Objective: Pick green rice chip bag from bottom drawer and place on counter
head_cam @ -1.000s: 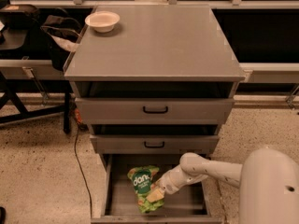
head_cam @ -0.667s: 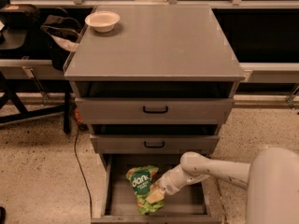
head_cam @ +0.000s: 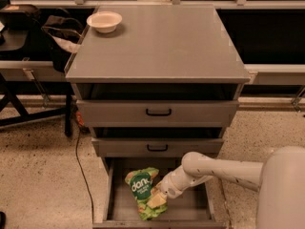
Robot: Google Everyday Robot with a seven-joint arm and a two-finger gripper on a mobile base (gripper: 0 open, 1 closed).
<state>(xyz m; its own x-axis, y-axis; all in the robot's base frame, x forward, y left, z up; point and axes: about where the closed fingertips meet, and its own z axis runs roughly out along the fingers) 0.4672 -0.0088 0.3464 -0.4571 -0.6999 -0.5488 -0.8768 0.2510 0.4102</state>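
The green rice chip bag [head_cam: 142, 191] lies in the open bottom drawer [head_cam: 125, 213], left of its middle, its dark green logo facing up. My white arm reaches in from the right, and the gripper [head_cam: 156, 199] is shut on the bag's right lower edge, holding it. The counter [head_cam: 162, 42] is the grey top of the cabinet, above the two upper drawers.
A white bowl [head_cam: 104, 21] sits on the counter's back left corner. The two upper drawers with black handles [head_cam: 158, 112] are slightly pulled out above the bottom drawer. A black cable [head_cam: 82, 171] runs down the floor on the left, near a dark table and bags.
The arm and gripper have moved up a little; the bag has shifted slightly left in the drawer.
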